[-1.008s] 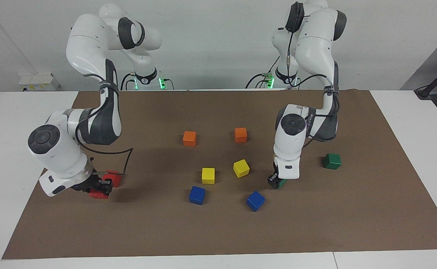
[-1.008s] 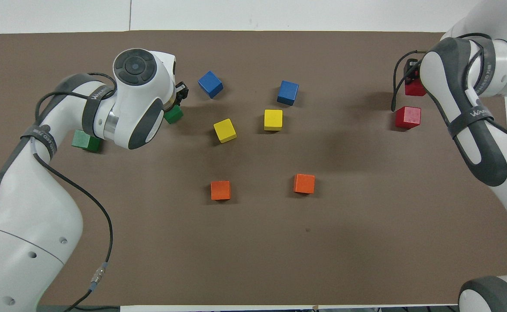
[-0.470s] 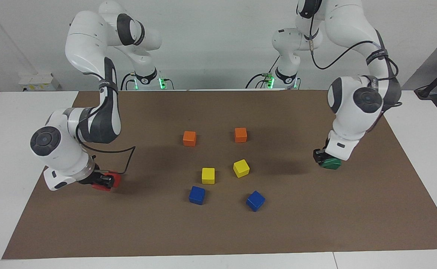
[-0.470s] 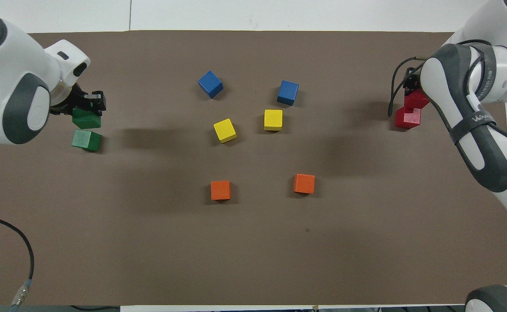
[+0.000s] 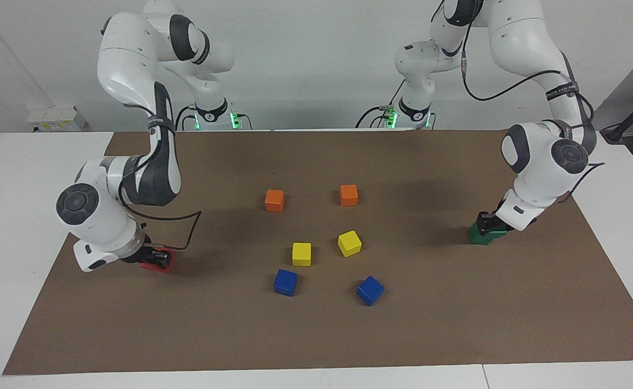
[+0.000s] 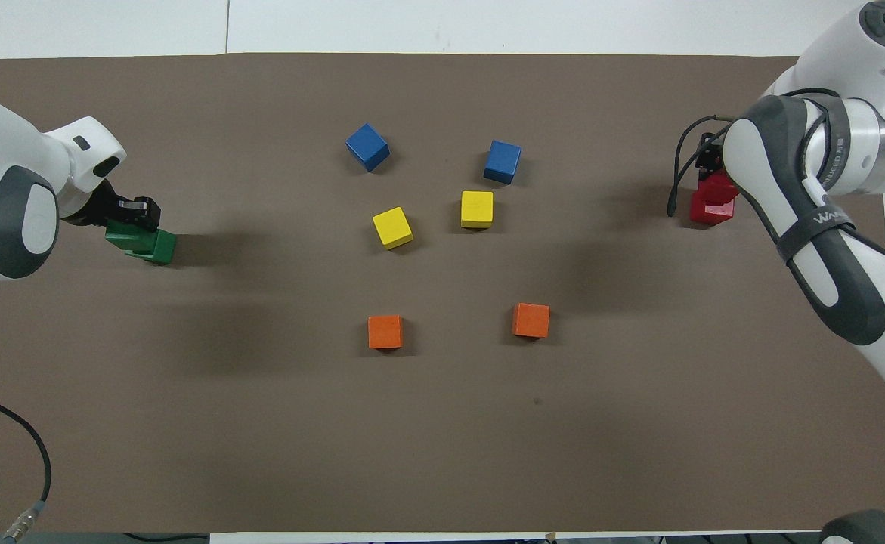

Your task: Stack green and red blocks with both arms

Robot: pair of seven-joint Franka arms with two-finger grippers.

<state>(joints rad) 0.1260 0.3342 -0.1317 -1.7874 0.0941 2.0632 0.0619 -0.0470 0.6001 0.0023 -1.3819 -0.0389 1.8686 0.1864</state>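
At the left arm's end, I log my left gripper (image 5: 488,223) clamped on 1 green block (image 6: 126,236), set atop the other (image 6: 156,248). At the right arm's end, 9 o'clock facing, right gripper (image 5: 157,255) grips the upper red block (image 5: 157,263); the lower is hidden.

At the left arm's end of the worktop (image 6: 442,423), the left gripper (image 6: 134,214) is holding a green block (image 6: 126,235) over a second green block (image 6: 159,247). At the right arm's end, the right gripper (image 6: 708,157) is sitting over the red blocks (image 6: 713,204). Between them, blue blocks (image 6: 367,146), yellow blocks (image 6: 477,208) and orange blocks (image 6: 385,332) are lying apart from one another.
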